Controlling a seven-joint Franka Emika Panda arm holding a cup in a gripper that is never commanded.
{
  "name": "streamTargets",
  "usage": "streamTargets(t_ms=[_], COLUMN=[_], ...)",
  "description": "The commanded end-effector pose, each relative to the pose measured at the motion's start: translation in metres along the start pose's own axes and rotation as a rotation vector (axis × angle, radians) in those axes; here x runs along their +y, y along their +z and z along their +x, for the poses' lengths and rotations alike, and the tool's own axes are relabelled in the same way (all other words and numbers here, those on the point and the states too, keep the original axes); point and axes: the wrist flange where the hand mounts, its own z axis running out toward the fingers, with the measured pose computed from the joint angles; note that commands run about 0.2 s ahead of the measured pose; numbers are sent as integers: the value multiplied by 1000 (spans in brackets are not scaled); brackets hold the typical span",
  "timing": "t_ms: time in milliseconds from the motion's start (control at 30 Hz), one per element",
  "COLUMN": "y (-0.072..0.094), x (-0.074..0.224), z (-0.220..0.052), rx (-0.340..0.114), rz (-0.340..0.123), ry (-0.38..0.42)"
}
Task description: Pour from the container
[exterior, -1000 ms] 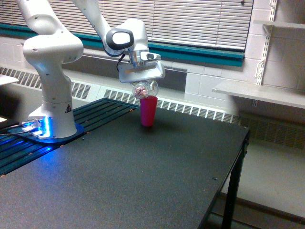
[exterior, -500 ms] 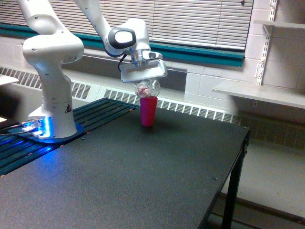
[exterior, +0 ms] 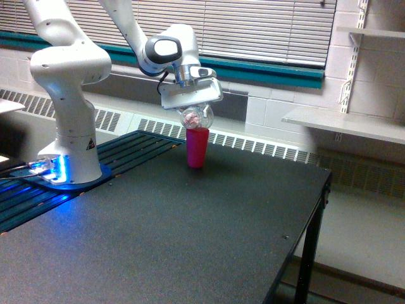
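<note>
Container (exterior: 195,116) first: it is a small see-through cup, held up in the air by the gripper (exterior: 195,109). It is tipped over on its side, so it looks round from this side. Little pinkish bits show through its clear wall. It hangs right over the open top of the pink cup (exterior: 197,147), very close to the rim. I cannot tell if the two cups touch.

The jaws come down from the white block at the end of the arm and are squeezed onto the container, one on each side.

The pink cup stands upright on the tabletop (exterior: 209,228), near the far edge. It is bright pink and you cannot see into it from this side. It is wider at the top than at the bottom.

The tabletop is dark and a bit speckled. Its near part has nothing else on it that I can see. Its right edge runs down toward the front, with a dark leg under the corner.

The robot arm (exterior: 152,44) is white and bends down to the gripper from above. Its big white base (exterior: 69,114) stands on the exterior view's left, beside the tabletop's left edge. A blue light (exterior: 54,170) glows at the foot of the base.

Behind the tabletop are window blinds (exterior: 253,28), and a wall shelf (exterior: 345,123) is on the exterior view's right.
</note>
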Motion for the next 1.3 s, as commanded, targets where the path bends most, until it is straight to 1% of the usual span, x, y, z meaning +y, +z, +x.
streamTargets(t_ms=[33, 300, 667, 1033, 1300], y=[-4, -6, -3, -4, -6], x=[2, 1, -1, 4, 7], z=[4, 5, -2, -4, -4], rx=[6, 2, -12, -8, 1], rz=[-12, -23, -35, -43, -37], ry=[12, -6, -24, -14, 3])
